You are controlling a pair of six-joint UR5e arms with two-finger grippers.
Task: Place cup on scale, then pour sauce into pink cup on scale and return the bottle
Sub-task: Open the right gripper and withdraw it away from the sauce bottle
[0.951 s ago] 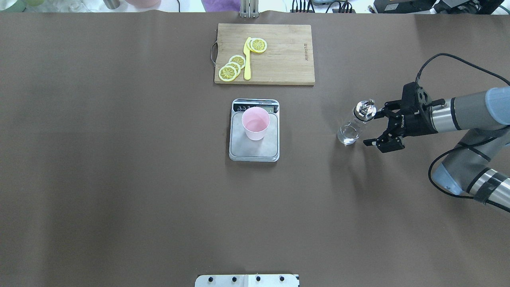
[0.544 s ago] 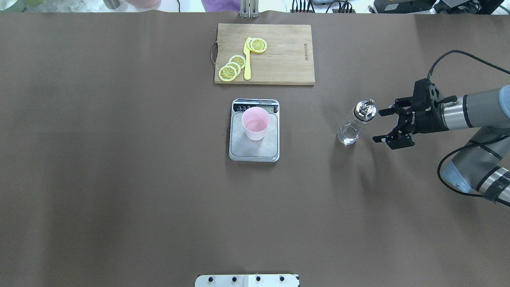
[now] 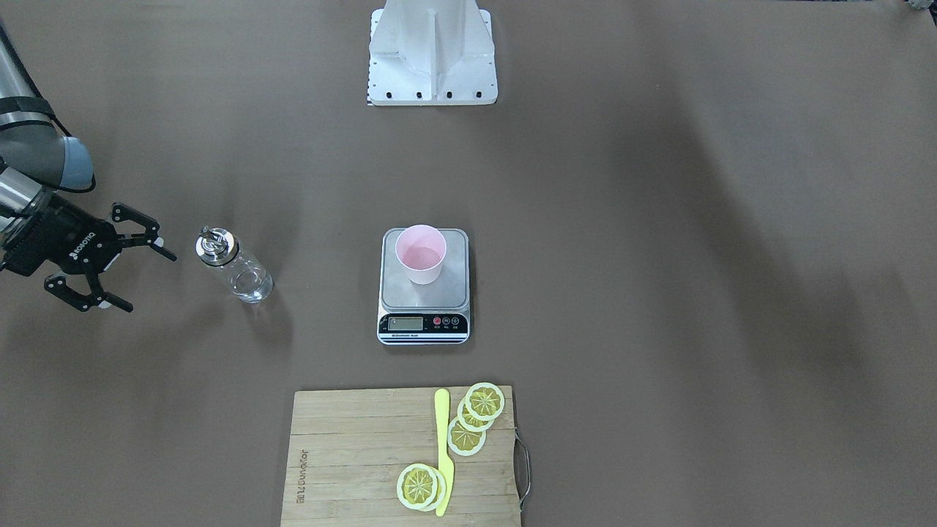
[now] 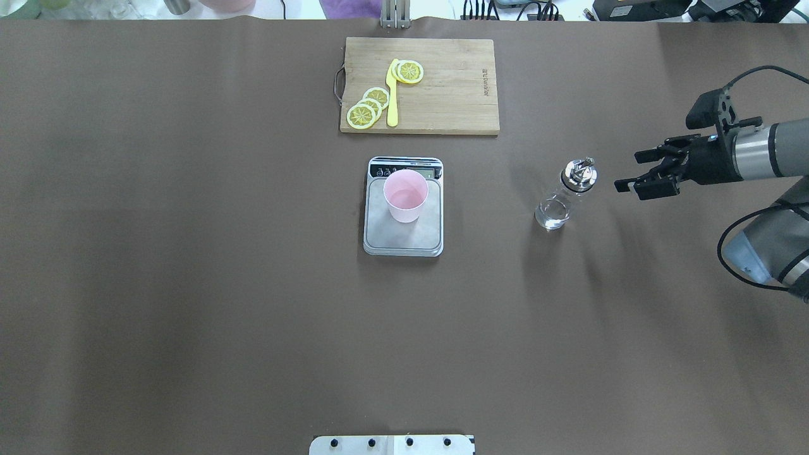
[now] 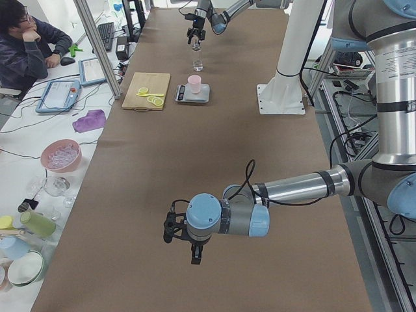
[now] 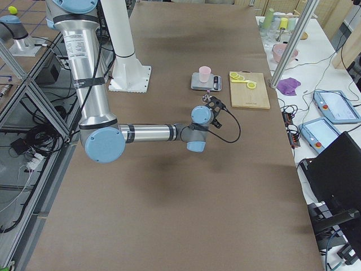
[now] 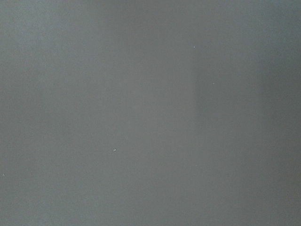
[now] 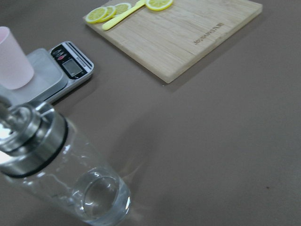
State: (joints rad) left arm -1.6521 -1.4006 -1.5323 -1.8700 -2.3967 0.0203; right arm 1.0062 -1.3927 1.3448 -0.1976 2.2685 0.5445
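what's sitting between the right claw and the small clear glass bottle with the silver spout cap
Nothing visible. Only bare brown table lies between the open right claw and the small clear glass bottle with the silver spout cap, which stands upright and apart from the claw. The bamboo cutting board sits off that line.

Right pincer is black, with white ROBOTIQ lettering on its body. Behind it come a silver wrist band, grey tube links and pale blue joint caps. A thin black cable arcs off behind the pincer, seemingly from a black wrist-side box
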